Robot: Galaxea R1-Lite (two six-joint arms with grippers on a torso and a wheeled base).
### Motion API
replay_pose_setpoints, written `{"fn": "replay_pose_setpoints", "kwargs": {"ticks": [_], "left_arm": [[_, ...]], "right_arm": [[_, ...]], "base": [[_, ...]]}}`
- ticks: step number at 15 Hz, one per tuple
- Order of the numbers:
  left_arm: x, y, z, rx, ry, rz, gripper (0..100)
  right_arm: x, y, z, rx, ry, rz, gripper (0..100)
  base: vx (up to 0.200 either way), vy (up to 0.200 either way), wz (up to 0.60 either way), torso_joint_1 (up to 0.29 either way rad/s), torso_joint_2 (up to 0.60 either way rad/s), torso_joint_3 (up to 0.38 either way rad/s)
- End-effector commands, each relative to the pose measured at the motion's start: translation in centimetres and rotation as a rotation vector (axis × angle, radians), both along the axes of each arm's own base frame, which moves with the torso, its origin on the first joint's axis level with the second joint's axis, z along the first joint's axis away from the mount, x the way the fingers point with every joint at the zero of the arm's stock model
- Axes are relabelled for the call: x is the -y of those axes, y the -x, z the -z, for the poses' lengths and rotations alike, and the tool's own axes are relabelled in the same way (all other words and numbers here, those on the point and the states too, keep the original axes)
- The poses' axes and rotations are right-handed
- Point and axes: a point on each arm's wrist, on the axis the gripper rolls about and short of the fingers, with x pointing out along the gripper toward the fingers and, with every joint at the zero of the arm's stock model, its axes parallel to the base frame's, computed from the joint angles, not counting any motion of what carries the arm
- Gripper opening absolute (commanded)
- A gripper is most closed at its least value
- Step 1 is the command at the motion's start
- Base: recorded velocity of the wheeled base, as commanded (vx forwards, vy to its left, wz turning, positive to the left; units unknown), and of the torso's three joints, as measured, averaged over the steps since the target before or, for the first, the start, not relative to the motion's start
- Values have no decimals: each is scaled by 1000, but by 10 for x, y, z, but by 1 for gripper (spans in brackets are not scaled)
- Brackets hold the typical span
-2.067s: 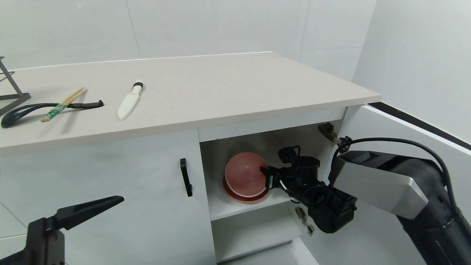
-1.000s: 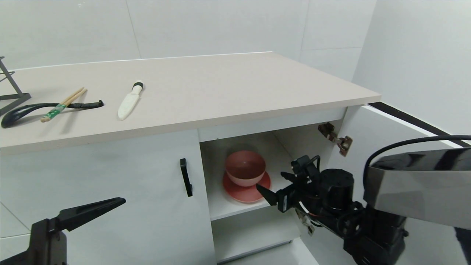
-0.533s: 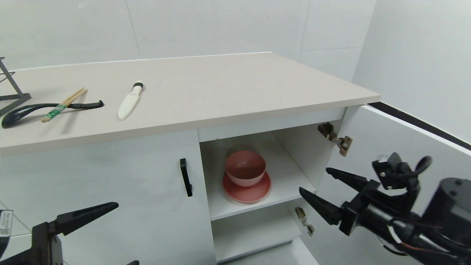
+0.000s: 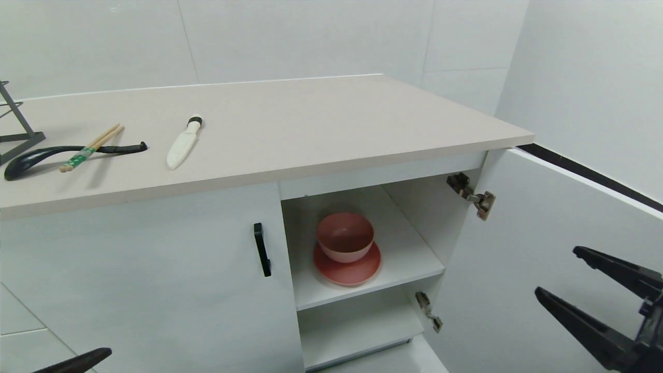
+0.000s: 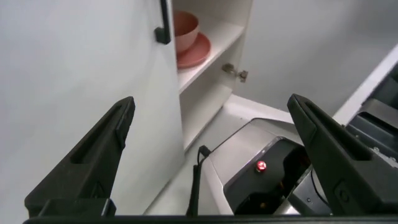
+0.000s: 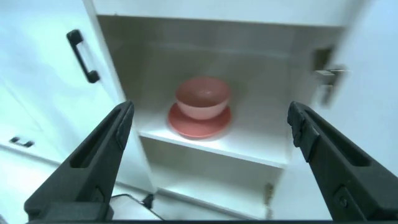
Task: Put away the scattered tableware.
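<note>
**Bowl and plate shelved, cutlery out on the table**

Head view: the pink bowl [image 4: 345,235] sits on the red plate [image 4: 357,272] on the upper shelf [image 4: 409,259]. The spoon [image 4: 62,152], chopsticks [image 4: 90,141] and knife [image 4: 182,142] lie on the table [image 4: 311,119]. The right pincer [image 4: 557,271] hangs wide open and empty before the open door [image 4: 518,233].

Left wrist view: the left pincer [image 5: 211,102] gapes empty near the closed door [image 5: 74,62].

Right wrist view: the right pincer faces bowl and plate, well apart.

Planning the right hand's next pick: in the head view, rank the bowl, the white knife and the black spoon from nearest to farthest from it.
1. The bowl, in the open cupboard, closest to the right hand.
2. The white knife, on the counter, further left.
3. The black spoon, at the counter's far left.
</note>
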Motion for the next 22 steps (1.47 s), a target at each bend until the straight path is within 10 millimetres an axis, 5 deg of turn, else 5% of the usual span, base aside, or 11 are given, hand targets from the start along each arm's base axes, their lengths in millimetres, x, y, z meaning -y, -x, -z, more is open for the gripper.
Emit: {"fn": "replay_pose_setpoints", "kwargs": {"ticks": [1,6,13,17,22], "left_arm": [[-2,18,4,97,26,-71,100],[-3,23,2,122,87,-155,100],[-3,33,4,152,165,-163,100],[-2,40,10,191,168,-215,100],[-3,40,10,204,162,-303,100]], "right_arm": [[20,29,-9,107,-37,46,100],[40,74,-21,70,-15,102,100],[47,106,-10,192,-46,286,100],[46,120,7,259,-54,334,100],[43,115,65,85,7,303,100]], "base": [[0,0,0,0,0,0],[0,0,0,0,0,0],[0,0,0,0,0,0],[0,0,0,0,0,0],[0,0,0,0,0,0]]}}
